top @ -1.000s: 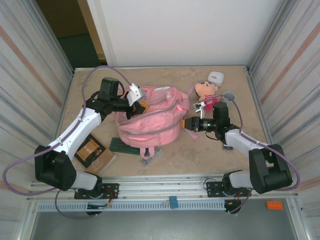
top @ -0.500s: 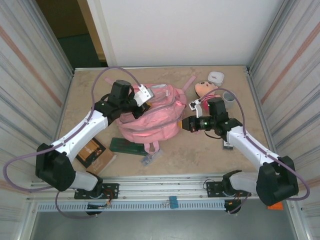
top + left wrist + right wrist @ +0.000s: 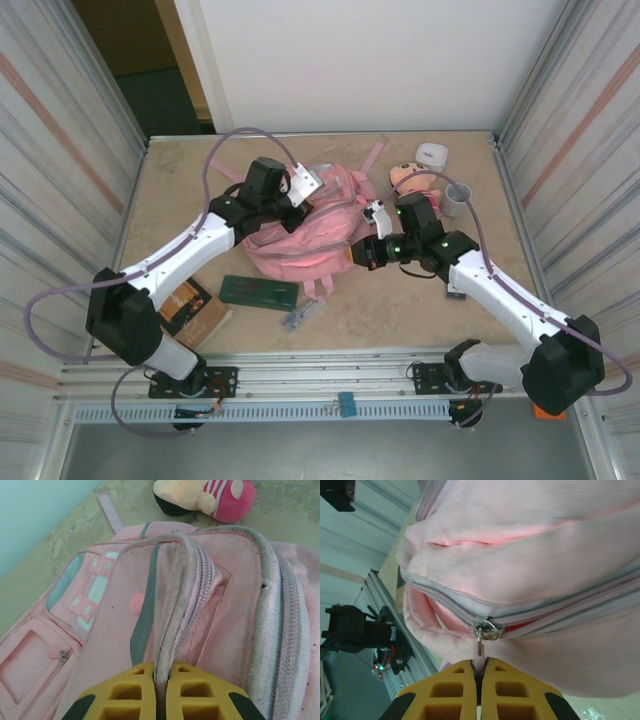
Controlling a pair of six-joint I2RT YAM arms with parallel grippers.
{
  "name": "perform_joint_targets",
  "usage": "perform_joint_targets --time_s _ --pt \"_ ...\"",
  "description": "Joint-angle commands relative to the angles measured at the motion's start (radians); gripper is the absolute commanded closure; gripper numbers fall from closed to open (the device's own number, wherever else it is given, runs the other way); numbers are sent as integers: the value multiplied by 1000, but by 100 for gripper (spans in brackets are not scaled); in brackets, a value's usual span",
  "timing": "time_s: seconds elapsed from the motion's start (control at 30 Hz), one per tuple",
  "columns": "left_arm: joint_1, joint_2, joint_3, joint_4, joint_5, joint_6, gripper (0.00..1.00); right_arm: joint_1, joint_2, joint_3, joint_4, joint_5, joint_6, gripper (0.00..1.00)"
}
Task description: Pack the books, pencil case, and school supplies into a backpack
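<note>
The pink backpack (image 3: 310,235) lies mid-table between both arms. My left gripper (image 3: 292,203) is shut on the grey piped edge of the backpack (image 3: 210,610) near its top; its gripper (image 3: 161,676) pinches the fabric rim. My right gripper (image 3: 356,254) is shut on the pink zipper pull (image 3: 479,661) below the metal slider (image 3: 486,629), and the zipper gapes to the left of it on the backpack (image 3: 530,555). The green pencil case (image 3: 259,292), the brown book (image 3: 186,305) and the clear pen-like item (image 3: 300,317) lie on the table in front of the backpack.
A pink plush doll (image 3: 413,177) (image 3: 210,497) lies to the right of the backpack, with a white box (image 3: 432,154) and a grey cup (image 3: 457,196) near it. Metal walls close in both sides. The table's front rail (image 3: 330,372) runs along the near edge.
Both grippers have moved with the backpack: the left one right and away, the right one left along the zipper. The backpack has bunched up and shifted back, uncovering the whole pencil case.
</note>
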Motion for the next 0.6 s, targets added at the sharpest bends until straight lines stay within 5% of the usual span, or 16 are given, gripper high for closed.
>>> perform_joint_targets --time_s 0.0,0.57 --pt "-23 41 48 55 -105 -89 100 70 -2 51 30 13 69 100" --pt "-92 76 74 158 -62 -208 100 248 198 64 321 127 394 100"
